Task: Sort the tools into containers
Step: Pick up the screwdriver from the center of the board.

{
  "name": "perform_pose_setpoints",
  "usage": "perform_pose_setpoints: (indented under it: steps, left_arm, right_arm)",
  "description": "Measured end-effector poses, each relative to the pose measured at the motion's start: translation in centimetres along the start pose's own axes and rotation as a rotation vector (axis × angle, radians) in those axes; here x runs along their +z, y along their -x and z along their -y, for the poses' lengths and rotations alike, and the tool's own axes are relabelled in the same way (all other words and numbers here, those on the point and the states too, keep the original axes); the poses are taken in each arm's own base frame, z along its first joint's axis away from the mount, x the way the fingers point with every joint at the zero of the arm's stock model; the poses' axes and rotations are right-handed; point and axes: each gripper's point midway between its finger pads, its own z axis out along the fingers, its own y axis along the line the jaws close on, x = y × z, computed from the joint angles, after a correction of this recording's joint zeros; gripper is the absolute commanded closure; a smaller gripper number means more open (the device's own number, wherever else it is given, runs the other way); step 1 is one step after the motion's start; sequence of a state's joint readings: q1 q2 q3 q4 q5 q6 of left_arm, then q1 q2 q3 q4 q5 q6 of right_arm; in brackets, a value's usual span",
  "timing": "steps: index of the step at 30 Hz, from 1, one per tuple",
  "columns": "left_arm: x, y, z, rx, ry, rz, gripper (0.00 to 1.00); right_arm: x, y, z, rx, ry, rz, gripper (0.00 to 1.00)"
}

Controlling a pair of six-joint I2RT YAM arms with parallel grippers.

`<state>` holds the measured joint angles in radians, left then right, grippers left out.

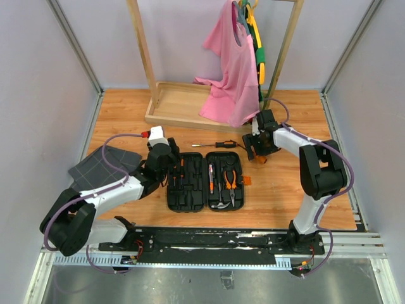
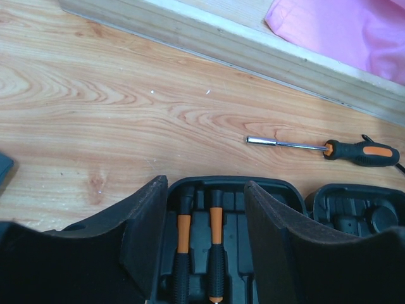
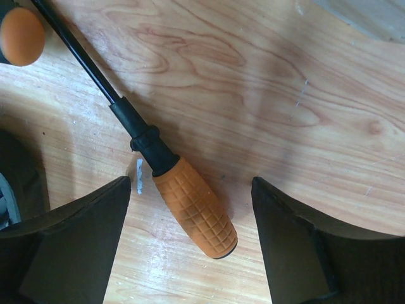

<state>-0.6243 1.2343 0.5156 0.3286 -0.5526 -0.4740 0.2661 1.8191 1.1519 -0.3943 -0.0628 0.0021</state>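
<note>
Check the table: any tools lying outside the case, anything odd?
Two strays. A screwdriver lies loose on the table behind the open case. Another orange-handled tool lies between the open fingers of the right claw, not gripped. Nothing looks damaged.

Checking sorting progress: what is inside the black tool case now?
Tool case: two screwdrivers in the left half; another screwdriver, pliers and a hammer in the right. The left hand hides part of the left half.

right wrist | fingers (image 3: 82, 234) spread apart, touching nothing | orange-handled screwdriver (image 3: 190, 206) flat on tabletop (image 3: 285, 95), handle between them | orange rounded handle end (image 3: 20, 35) beside its shaft
</note>
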Motion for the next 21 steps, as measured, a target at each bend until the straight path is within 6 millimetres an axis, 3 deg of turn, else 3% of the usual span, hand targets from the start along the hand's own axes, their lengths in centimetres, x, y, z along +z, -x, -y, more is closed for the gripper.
perform_pose_setpoints:
  steps: [10,21]
  left_arm:
    - [0.42,-0.4,0.08,0.009,0.007,-0.014,0.44]
    - [0.73,-0.49,0.23,0.018,0.015,-0.026,0.44]
  right_arm:
    - [0.12,0.24,-0.07,-0.008,0.007,0.002,0.48]
    - [-0.13,-0.26,-0.43,-0.003,0.024,-0.009,0.65]
